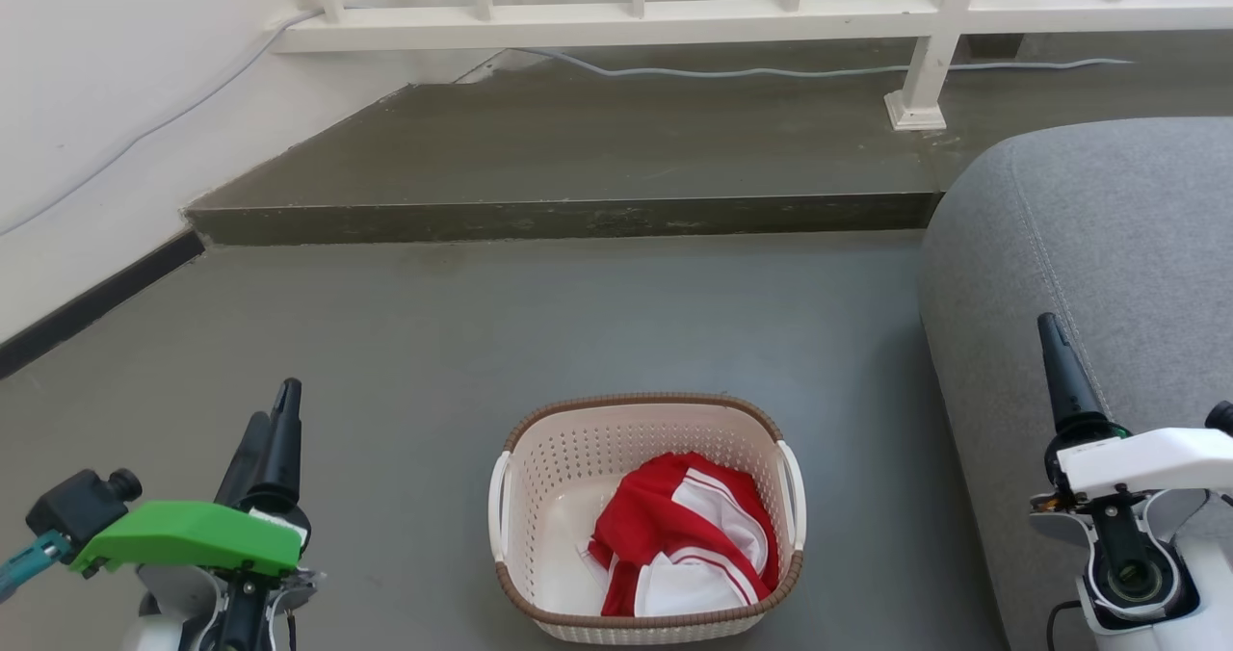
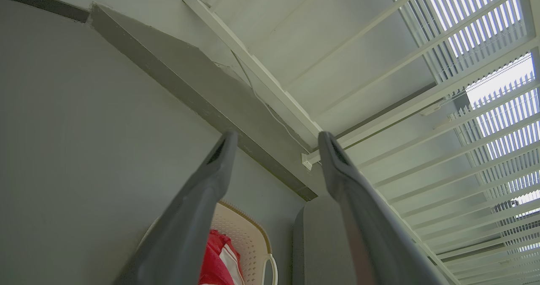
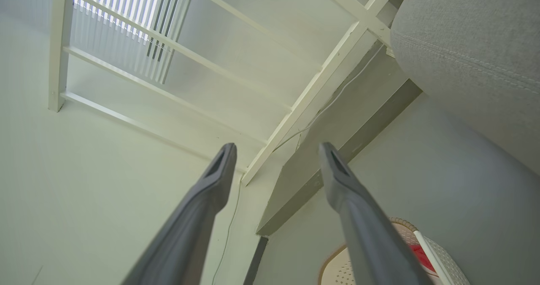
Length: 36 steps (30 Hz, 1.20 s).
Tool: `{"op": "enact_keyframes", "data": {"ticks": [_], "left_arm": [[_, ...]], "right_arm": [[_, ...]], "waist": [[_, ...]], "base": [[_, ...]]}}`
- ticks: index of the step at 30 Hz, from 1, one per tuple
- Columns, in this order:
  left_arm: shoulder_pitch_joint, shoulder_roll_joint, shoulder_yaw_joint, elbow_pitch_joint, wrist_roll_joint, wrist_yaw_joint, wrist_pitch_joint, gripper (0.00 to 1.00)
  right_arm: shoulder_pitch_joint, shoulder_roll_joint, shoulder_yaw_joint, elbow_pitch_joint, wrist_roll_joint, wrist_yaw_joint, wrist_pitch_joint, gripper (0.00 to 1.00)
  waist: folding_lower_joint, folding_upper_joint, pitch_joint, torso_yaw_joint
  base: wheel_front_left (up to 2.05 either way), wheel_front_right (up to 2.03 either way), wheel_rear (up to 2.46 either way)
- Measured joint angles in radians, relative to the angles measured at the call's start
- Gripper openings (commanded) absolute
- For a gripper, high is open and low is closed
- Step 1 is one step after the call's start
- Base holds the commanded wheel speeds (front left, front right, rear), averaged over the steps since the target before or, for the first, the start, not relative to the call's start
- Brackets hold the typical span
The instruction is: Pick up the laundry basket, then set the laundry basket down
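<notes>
Left tool (image 2: 276, 138) at 8 o'clock in the head view, released, fingers (image 2: 206, 184) parted on air. Right tool (image 3: 277, 148) at 4 o'clock, released too, near the grey sofa (image 1: 1108, 227). Between them at 6 o'clock, the laundry basket (image 1: 578, 454). Stands upright on the grey floor (image 1: 482, 324), apart from both tools, holds a red-and-white garment (image 1: 674, 516). Farther off at 12 o'clock, a raised step (image 1: 578, 150), then a white railing (image 1: 674, 17) with a pale cable (image 1: 771, 72) along its foot.
</notes>
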Motion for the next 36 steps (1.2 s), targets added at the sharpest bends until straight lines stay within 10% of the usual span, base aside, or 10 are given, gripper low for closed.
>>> {"op": "enact_keyframes", "data": {"ticks": [36], "left_arm": [[-0.028,0.046,-0.195,-0.010,0.574,0.110,-0.115,1.00]], "right_arm": [[0.000,-0.036,0.183,0.043,-0.595,-0.085,-0.118,1.00]], "waist": [[0.0000,0.0000,-0.001,0.007]], "base": [[0.00,0.00,0.00]]}}
